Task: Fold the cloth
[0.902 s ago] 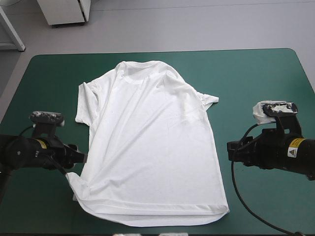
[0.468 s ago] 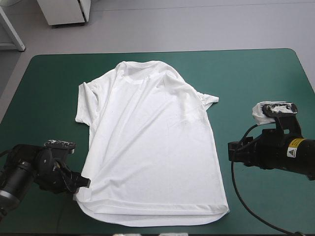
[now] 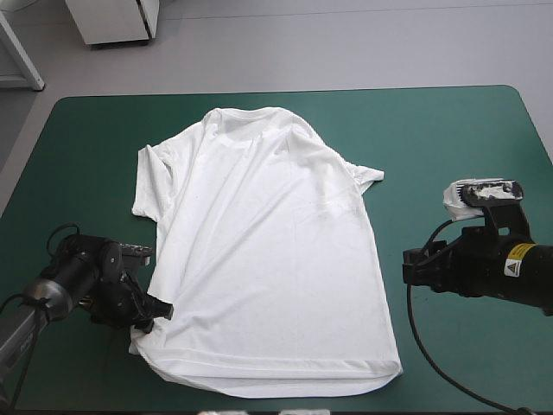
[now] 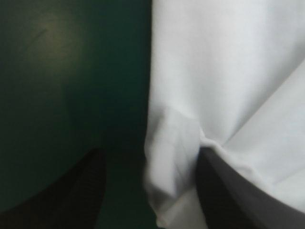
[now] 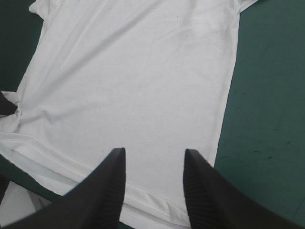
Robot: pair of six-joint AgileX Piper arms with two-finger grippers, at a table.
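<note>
My left jaws stand apart, low at the near-left corner of the T-shirt (image 3: 268,251). In my left wrist view the two black left fingers (image 4: 71,200) sit wide of each other, and a folded bit of the white side edge lies in the gap between them. One finger rests over bare teal-green cover (image 3: 432,138). The other has cloth draped along its outer side.

My right jaws are apart too. They hang over the cover just off the T-shirt's right side, toward the desk's (image 3: 78,130) right edge, and do not touch the cloth. From that wrist the black right fingers (image 5: 102,195) frame the hem, with the white body stretching away ahead of them.

The T-shirt lies spread flat across the middle of the desk, slightly askew. Its collar is toward the far edge and its hem near the near edge. One short sleeve points to the left edge, the other to the right. Soft creases run along its length.
</note>
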